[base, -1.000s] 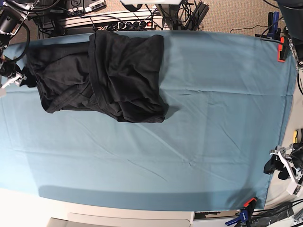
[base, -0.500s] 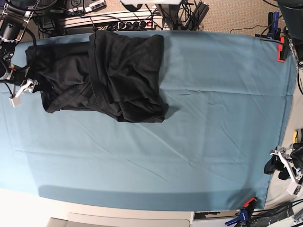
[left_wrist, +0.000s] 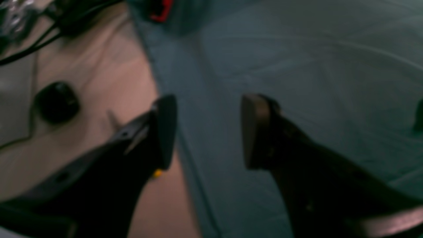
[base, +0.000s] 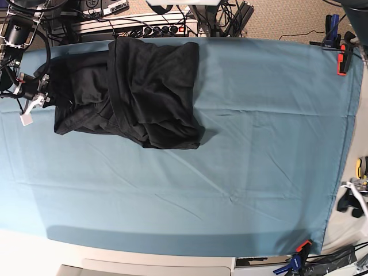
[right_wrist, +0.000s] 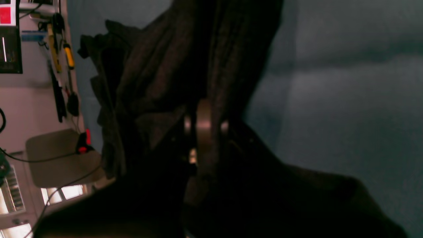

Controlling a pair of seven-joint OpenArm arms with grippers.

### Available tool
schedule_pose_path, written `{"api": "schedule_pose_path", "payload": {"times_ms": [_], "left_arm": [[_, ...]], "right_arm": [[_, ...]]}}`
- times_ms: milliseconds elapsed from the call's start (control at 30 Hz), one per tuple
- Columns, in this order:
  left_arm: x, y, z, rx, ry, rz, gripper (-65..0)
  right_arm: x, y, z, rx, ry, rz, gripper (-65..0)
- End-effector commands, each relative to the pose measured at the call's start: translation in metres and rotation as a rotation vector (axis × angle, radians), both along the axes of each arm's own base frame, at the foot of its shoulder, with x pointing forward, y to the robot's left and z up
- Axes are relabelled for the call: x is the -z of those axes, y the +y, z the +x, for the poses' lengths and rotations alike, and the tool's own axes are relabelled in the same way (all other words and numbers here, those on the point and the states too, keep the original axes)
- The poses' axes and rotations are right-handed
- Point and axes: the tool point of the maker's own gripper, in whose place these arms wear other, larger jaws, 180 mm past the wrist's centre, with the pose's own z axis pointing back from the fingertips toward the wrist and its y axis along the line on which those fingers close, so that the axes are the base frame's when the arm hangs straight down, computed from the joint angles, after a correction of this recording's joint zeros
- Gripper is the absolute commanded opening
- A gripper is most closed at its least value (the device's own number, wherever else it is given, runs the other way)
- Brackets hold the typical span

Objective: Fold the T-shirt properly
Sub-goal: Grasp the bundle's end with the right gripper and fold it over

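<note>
right gripper (right_wrist: 205, 127) clenched on the t-shirt (base: 132, 92) edge; left gripper (left_wrist: 208, 132) half open, empty

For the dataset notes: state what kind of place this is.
Probably a robotics lab bench: a teal blue table cloth held by an orange clamp, cables and a power strip along the far edge, and a crumpled black fabric T-shirt laid out.

The base view is bright, even and sharp with soft shadows, while both wrist views are dim and blurred, the right one darkest across its lower half, with glare at lower left.
</note>
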Motion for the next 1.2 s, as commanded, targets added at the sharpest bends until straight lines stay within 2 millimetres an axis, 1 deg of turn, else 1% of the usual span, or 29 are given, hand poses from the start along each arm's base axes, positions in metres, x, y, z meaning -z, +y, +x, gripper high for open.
{"api": "schedule_pose_path", "payload": {"times_ms": [0, 67, 133, 200, 267, 367, 467, 600, 633, 767, 933, 1033, 1167], "left_arm": [[-0.032, 0.01, 0.004, -0.009, -0.079, 0.011, -35.7], [-0.038, 0.021, 0.0, -0.022, -0.08, 0.031, -35.7], [-0.044, 0.031, -0.004, -0.035, -0.08, 0.052, -35.6], [-0.05, 0.041, -0.008, -0.05, -0.081, 0.076, -35.7], [-0.056, 0.049, -0.011, -0.064, -0.084, 0.094, -35.7], [-0.065, 0.06, -0.014, -0.086, -0.097, 0.108, -35.7], [-0.072, 0.067, -0.017, -0.102, -0.107, 0.117, -35.7], [-0.076, 0.073, -0.019, -0.123, -0.11, 0.118, -35.7], [-0.076, 0.073, -0.019, -0.126, -0.111, 0.119, -35.7], [-0.077, 0.074, -0.019, -0.126, -0.111, 0.122, -35.7], [-0.077, 0.074, -0.019, -0.126, -0.111, 0.121, -35.7], [-0.077, 0.074, -0.019, -0.123, -0.112, 0.122, -35.7], [-0.077, 0.074, -0.019, -0.123, -0.114, 0.122, -35.7]], "right_arm": [[-0.021, -0.006, 0.013, -0.002, -0.068, -0.017, -65.0], [-0.028, 0.004, 0.019, -0.031, -0.104, -0.023, -65.0], [-0.038, 0.02, 0.026, -0.069, -0.153, -0.027, -65.0], [-0.049, 0.041, 0.032, -0.109, -0.203, -0.027, -65.0], [-0.063, 0.066, 0.033, -0.17, -0.272, -0.037, -65.0], [-0.082, 0.109, 0.026, -0.262, -0.374, -0.044, -65.0], [-0.098, 0.15, 0.01, -0.339, -0.473, -0.035, -65.0], [-0.11, 0.192, -0.011, -0.368, -0.543, 0.02, -65.0], [-0.111, 0.2, -0.015, -0.364, -0.55, 0.039, -65.0], [-0.095, 0.218, -0.022, -0.339, -0.513, 0.014, -65.0], [-0.075, 0.229, -0.022, -0.309, -0.457, -0.022, -65.0], [-0.059, 0.237, -0.023, -0.319, -0.403, -0.067, -65.0], [-0.055, 0.251, -0.012, -0.317, -0.416, -0.107, -65.0]]}}
